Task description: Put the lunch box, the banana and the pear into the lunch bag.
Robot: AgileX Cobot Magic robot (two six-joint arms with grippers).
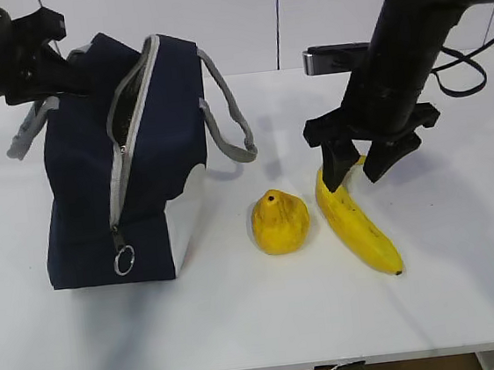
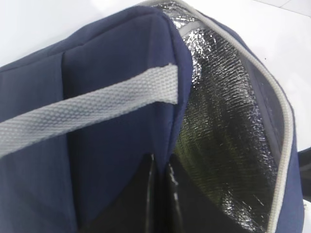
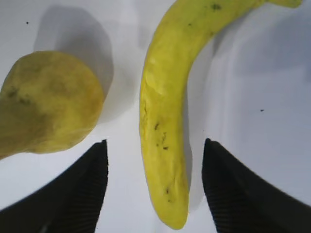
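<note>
- The right gripper (image 1: 357,166) hangs over the stem end of the banana (image 1: 357,224), its two black fingers (image 3: 82,189) spread apart with the fruit between them.
- In the right wrist view neither finger touches the banana (image 3: 163,131); white table (image 1: 244,327) shows on both sides of it.
- The banana lies flat, running from under the right gripper away toward the front edge of the table, dark tip at the far end from the tool.
- The pear (image 1: 279,221) sits just beside the banana, outside the gripper's left finger and apart from it; in the right wrist view the pear (image 3: 48,111) lies beyond that finger's tip.
- The lunch bag (image 1: 123,180) stands upright well off to the left of the right gripper, zipper open, one grey handle (image 1: 231,120) drooping toward the pear.
- The left gripper (image 1: 40,61) is up at the bag's top left edge, closed on the bag's fabric wall beside the other grey handle (image 2: 87,114).
- In the left wrist view its closed fingers (image 2: 141,194) pinch the navy wall of the lunch bag (image 2: 112,58), and the silver foil lining (image 2: 223,131) shows inside the open mouth.
- The lunch box is not visible in any view.
</note>
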